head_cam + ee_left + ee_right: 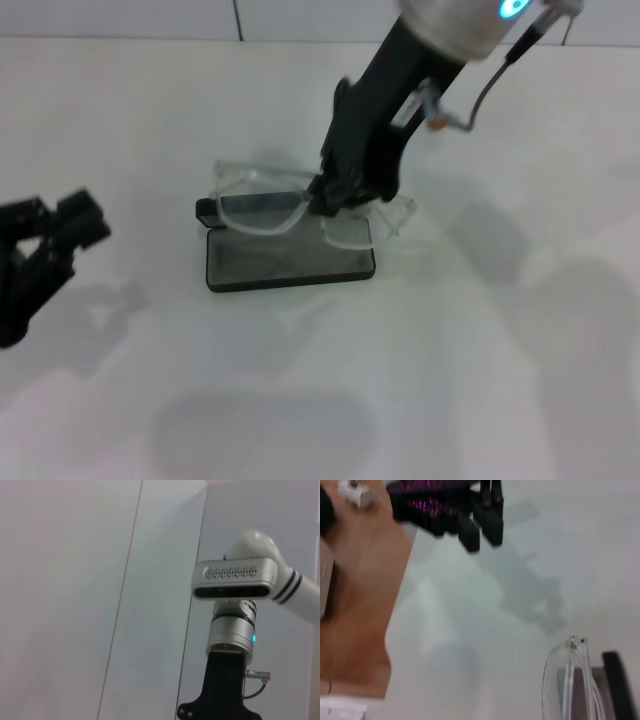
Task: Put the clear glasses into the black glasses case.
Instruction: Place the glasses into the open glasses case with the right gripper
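Note:
The black glasses case lies open in the middle of the white table, its grey lining showing. Well above it hang the clear glasses, tilted, with one lens above the case's right end. My right gripper comes down from the upper right and is shut on the glasses at the bridge. In the right wrist view a clear lens rim shows beside the case's black edge. My left gripper sits at the far left of the table, away from the case.
The white table stretches around the case. A wooden surface borders the table in the right wrist view, where the left gripper shows farther off. The left wrist view shows only a wall and the right arm.

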Robot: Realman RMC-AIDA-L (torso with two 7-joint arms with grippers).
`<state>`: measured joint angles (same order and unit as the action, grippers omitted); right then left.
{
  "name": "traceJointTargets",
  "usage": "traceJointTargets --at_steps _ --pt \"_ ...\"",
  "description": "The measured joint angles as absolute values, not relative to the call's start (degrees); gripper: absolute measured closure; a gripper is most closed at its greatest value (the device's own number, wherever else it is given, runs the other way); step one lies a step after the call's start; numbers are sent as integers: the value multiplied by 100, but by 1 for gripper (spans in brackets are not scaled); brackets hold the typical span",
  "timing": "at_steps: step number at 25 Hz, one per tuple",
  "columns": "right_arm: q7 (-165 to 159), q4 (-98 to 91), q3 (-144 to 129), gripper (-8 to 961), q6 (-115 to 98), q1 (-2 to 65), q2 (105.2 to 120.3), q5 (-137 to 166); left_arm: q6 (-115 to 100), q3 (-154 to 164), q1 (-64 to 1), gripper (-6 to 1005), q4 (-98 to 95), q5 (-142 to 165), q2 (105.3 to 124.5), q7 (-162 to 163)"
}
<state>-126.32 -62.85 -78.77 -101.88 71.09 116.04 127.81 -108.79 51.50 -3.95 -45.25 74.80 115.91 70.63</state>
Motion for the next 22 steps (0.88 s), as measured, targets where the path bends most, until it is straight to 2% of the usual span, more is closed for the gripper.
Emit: traceJointTargets --at_steps 3,8,12,17,22 --pt "-12709 -6143 -8610 892 -9661 7125 11614 12796 -10895 5027 -239 861 -4841 8012 11496 7079" --pt "-12807 -6164 -9528 892 -8869 6821 11616 12786 -10949 4721 -71 855 -5516 8713 11456 7449" --pt "-12882 -6271 -9974 892 -8441 6583 11619 12845 -10975 4504 -76 840 -6003 9075 11421 7876" --pt "-12889 -6253 -10061 892 -8193 6518 11619 13036 -11195 4449 -155 748 -6213 9170 11324 8226" --pt "-12889 -6156 -10163 892 -7985 6568 11619 13096 -11232 4449 -342 750 -6187 9332 11345 8360"
